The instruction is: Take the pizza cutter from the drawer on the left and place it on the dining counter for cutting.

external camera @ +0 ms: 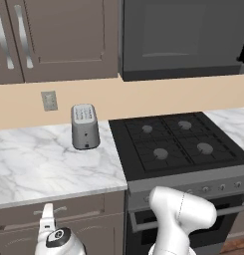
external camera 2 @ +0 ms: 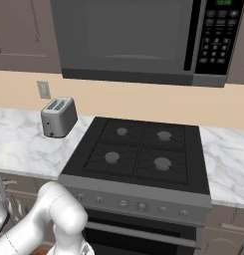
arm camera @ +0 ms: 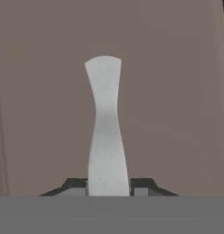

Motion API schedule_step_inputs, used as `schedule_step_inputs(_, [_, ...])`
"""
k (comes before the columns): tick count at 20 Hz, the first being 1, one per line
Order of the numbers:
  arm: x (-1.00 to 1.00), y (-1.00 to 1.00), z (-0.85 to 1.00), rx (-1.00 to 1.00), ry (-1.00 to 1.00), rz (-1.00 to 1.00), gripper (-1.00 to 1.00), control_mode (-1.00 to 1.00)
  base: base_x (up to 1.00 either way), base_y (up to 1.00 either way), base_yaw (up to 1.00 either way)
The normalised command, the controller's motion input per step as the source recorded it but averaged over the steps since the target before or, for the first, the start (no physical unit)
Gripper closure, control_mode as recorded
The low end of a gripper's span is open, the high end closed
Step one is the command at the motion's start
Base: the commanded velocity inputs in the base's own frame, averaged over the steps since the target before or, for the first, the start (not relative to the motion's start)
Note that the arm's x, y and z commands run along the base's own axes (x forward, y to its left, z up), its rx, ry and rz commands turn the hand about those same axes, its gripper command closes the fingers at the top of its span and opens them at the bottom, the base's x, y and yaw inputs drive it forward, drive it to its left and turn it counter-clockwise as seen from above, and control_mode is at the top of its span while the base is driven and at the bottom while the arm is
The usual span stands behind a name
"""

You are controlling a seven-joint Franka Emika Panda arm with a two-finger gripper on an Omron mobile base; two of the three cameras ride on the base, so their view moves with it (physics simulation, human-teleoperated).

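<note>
- Gripper point(arm camera: 109, 186): two dark fingertips sit tight against both sides of the slim curved silver pull point(arm camera: 106, 128) of the drawer, i.e. clamped on the handle; no gap visible btw tips and metal in the hand view.
- Drawer front point(arm camera: 168, 100): flat taupe-brown wood, matte, directly ahead of the hand and very close; pull runs lengthwise away from the fingertips, waisted in the middle, flared at the far end, brushed-metal look.
- In the left base view the white hand point(external camera: 53, 234) is low, pressed up to the same drawer point(external camera: 24, 211) just under the worktop edge; drawer looks shut, front flush w/ neighbouring fronts.
- Pizza cutter: can't see it; presumably inside the closed drawer, behind the panel the hand faces.
- Progress, my read: early. Handle grasp looks made; pulling the drawer open, finding + picking the cutter, carrying it to the dining counter all left.
- Above the hand: white marble worktop w/ grey veins point(external camera: 44, 164), smooth, glossy.
- Further up and away: boxy silver two-slot toaster point(external camera: 84, 127) standing on that worktop, rounded corners.
- To the hand's right: black four-burner gas stove point(external camera: 176, 142), matte grates, row of small knobs on a grey front.
- Beige wall w/ pale outlet plate point(external camera: 49, 100) behind; brown upper cabinets point(external camera: 63, 35) w/ upright silver handles; dark grey microwave point(external camera 2: 143, 40) over the stove.
</note>
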Motion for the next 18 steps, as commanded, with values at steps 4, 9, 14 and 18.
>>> schedule_step_inputs(4, [0.00,0.00,0.00,0.00,0.00,0.00,1.00,-1.00,0.00,0.00,0.00])
schedule_step_inputs(9, [-0.20,0.00,-0.02,0.00,0.01,0.00,1.00,-1.00,0.00,0.00,0.00])
schedule_step_inputs(14, [-0.45,0.00,-0.11,0.00,0.03,0.00,1.00,-1.00,0.00,0.00,0.00])
schedule_step_inputs(18, [-0.52,0.00,-0.14,0.00,0.05,0.00,1.00,-1.00,0.00,0.00,0.00])
